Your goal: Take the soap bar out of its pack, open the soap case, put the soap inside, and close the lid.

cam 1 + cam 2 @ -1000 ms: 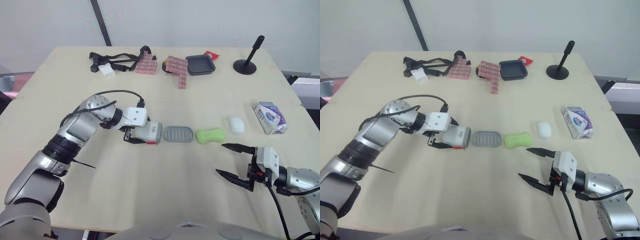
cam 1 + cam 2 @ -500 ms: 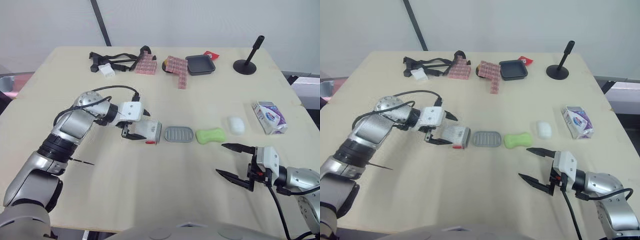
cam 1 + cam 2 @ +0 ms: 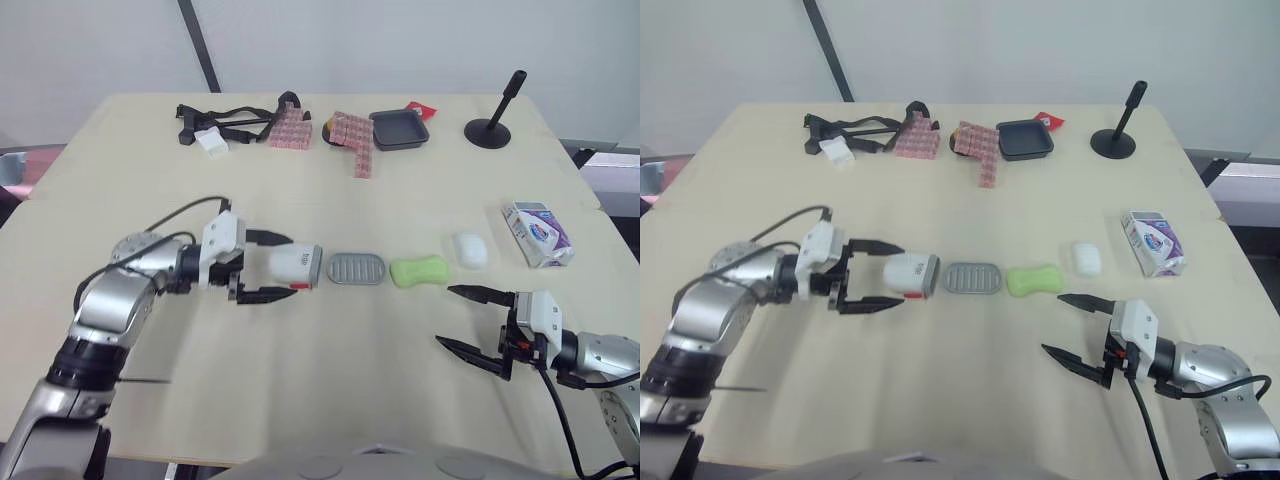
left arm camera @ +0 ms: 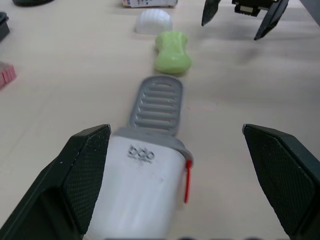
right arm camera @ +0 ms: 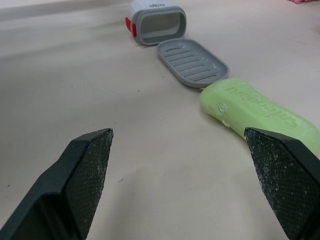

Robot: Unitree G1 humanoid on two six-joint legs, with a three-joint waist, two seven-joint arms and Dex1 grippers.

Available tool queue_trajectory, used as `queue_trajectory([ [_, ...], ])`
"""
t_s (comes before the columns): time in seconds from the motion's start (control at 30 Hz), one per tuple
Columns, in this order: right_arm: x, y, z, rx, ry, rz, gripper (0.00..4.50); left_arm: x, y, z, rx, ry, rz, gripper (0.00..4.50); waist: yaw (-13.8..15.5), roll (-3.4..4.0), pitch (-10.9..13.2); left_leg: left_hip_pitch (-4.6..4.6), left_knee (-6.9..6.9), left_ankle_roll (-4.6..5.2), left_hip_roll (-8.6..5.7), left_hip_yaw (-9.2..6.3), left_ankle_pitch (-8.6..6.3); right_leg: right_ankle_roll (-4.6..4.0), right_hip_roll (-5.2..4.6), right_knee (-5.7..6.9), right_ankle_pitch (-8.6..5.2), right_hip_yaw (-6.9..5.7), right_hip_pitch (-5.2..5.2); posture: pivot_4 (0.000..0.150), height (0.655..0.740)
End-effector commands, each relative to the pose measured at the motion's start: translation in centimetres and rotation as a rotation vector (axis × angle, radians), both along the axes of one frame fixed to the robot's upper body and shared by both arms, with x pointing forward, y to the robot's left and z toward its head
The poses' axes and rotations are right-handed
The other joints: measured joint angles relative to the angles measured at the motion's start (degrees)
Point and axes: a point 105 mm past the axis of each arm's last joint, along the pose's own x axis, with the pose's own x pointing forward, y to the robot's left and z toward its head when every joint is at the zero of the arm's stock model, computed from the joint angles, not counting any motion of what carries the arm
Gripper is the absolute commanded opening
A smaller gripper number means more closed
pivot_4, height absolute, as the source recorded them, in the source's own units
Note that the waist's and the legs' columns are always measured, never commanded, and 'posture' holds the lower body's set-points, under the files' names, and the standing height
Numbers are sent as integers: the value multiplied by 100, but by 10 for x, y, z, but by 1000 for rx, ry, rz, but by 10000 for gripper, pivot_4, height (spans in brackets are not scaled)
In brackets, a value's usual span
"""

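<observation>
Left eye view: left jaws now off soap case

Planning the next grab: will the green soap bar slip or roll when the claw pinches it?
Likely slippery: the soap looks smooth and rounded. Its pinched waist probably gives a better hold. Lying flat, it shouldn't roll.

soap green | case white and red | tray grey, ribbed

Left hand fingers spread wide, right hand likewise
</observation>
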Motion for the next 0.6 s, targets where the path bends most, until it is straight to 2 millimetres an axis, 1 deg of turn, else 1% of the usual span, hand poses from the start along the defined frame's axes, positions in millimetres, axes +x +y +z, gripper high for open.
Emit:
queue_trajectory([
  [0.03,1,-2,10,2,-39,4,45000,-10,7,7,-7,-80,-23,44951,19,-2,1,1,0,0,0,-1,0,0,0,-2,0,-1,0,1500,7400],
  [0.33,1,-3,11,-11,-36,20,45000,-32,18,-17,35,-91,-68,44951,-2,-2,1,6,-5,2,0,-1,-1,-1,-1,-8,-1,-1,2,1500,7400],
  [0.43,0,-4,11,-15,-36,22,45000,-34,20,-21,36,-86,-59,44951,-4,-2,1,6,-6,2,-1,0,-1,-1,-1,-8,-1,-1,3,1500,7400],
  [0.6,0,-3,11,-21,-36,29,45000,-33,18,-22,10,-71,-22,44951,-2,-2,1,8,-6,2,0,0,-1,-1,-1,-8,-1,-1,4,1500,7400],
])
